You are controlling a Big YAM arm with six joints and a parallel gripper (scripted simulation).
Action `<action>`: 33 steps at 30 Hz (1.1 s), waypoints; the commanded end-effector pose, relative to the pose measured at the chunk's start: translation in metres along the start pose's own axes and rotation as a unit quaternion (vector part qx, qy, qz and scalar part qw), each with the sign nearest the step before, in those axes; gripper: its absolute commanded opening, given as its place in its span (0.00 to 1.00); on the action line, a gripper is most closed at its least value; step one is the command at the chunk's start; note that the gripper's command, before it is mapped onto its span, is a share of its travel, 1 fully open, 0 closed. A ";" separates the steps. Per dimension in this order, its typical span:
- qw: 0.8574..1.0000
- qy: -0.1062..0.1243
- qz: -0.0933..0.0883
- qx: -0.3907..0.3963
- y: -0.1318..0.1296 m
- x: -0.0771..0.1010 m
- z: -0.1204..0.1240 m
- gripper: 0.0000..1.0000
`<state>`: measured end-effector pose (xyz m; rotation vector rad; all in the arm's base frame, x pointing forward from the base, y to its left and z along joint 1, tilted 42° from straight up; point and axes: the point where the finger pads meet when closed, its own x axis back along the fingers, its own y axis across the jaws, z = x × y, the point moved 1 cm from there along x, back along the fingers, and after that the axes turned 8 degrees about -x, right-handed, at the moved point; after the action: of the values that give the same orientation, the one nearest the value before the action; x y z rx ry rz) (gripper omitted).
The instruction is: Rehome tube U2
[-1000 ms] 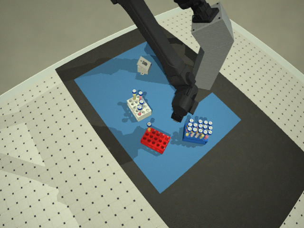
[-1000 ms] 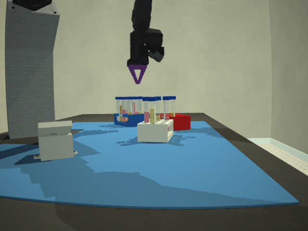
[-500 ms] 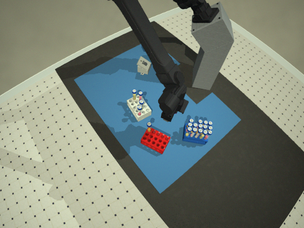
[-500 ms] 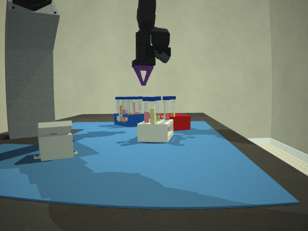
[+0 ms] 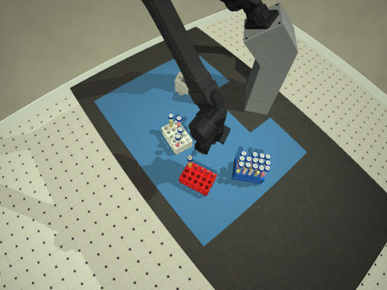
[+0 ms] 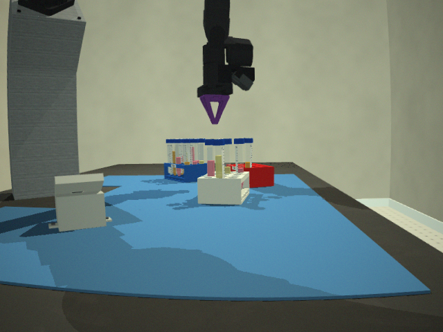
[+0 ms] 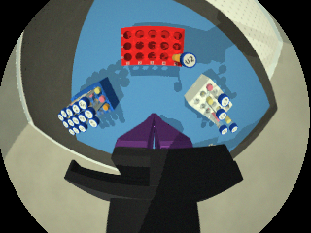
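Purple two-fingered gripper [image 6: 214, 121] clenched fully, tips meeting in a point, grasping nothing, hanging high above all three racks.

Below the jaws and just to one side in the top view: red plastic quarantine rack [image 5: 198, 178], with a single clear tube, blue-rimmed white cap [image 5: 189, 157], amber fill at the bottom, upright in a corner well nearest the jaws. Cap lettering too small to read, so not certain as U2.

Off to the other side of the jaws: white block destination rack [image 5: 176, 139], carrying four capped tubes with pink and pale yellow fills. Farther from the jaws, on the side opposite the white rack: blue source rack [image 5: 248, 177], packed with capped tubes, fills amber, pink and cream.

Well apart from the jaws, near the arm's forearm: small grey box-shaped button housing [image 6: 79, 201], slanted top.

Under everything: bright blue mat [image 5: 218, 215], crossed by darker shadow patches, laid on a dark brown bench top [image 5: 297, 225]. Around that, cream perforated flooring [image 5: 78, 234] with a regular grid of black dots. Plain beige walls behind. Tall ribbed grey pedestal [image 5: 270, 62] bearing the black arm.
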<state>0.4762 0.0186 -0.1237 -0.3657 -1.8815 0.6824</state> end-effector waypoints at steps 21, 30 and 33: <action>0.992 -0.008 -0.006 -0.123 0.010 0.009 -0.005 0.00; 0.967 -0.007 -0.007 -0.254 0.010 0.009 -0.005 0.00; 0.953 -0.007 -0.007 -0.302 0.010 0.009 -0.005 0.00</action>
<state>0.4758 0.0198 -0.1240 -0.6728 -2.0376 0.2117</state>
